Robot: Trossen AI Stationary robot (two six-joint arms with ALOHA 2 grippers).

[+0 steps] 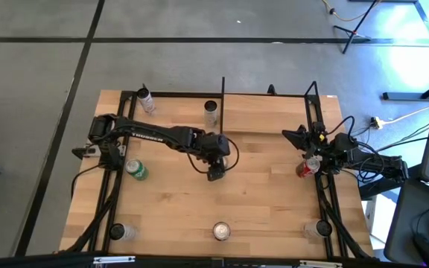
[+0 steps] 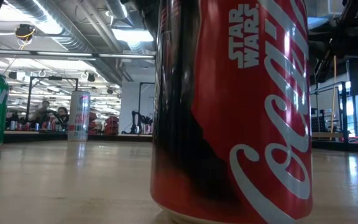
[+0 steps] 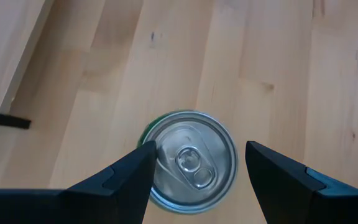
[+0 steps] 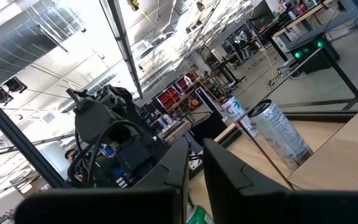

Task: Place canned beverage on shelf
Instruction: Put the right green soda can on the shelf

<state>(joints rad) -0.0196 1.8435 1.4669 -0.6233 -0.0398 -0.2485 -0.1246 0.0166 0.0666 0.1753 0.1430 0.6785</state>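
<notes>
A can with a silver top, a pull tab and a green rim (image 3: 191, 163) stands upright on the wooden tabletop (image 1: 259, 193), near its middle. My left gripper (image 3: 197, 149) hangs over it, pointing steeply down, open, one finger on either side of the can's top and apart from it. In the high view this gripper (image 1: 214, 174) hides the can. The shelf (image 1: 267, 112), a pale board framed by thin black rods, stands at the far edge. My right gripper (image 1: 289, 135) waits shut at the table's right side, above the surface.
Other cans stand around: a green one (image 1: 135, 170) at the left, a red one (image 1: 304, 170) at the right, a silver one (image 1: 211, 112) beside the shelf, one at the far left corner (image 1: 146, 99) and three along the near edge, among them a red cola can (image 2: 235, 112).
</notes>
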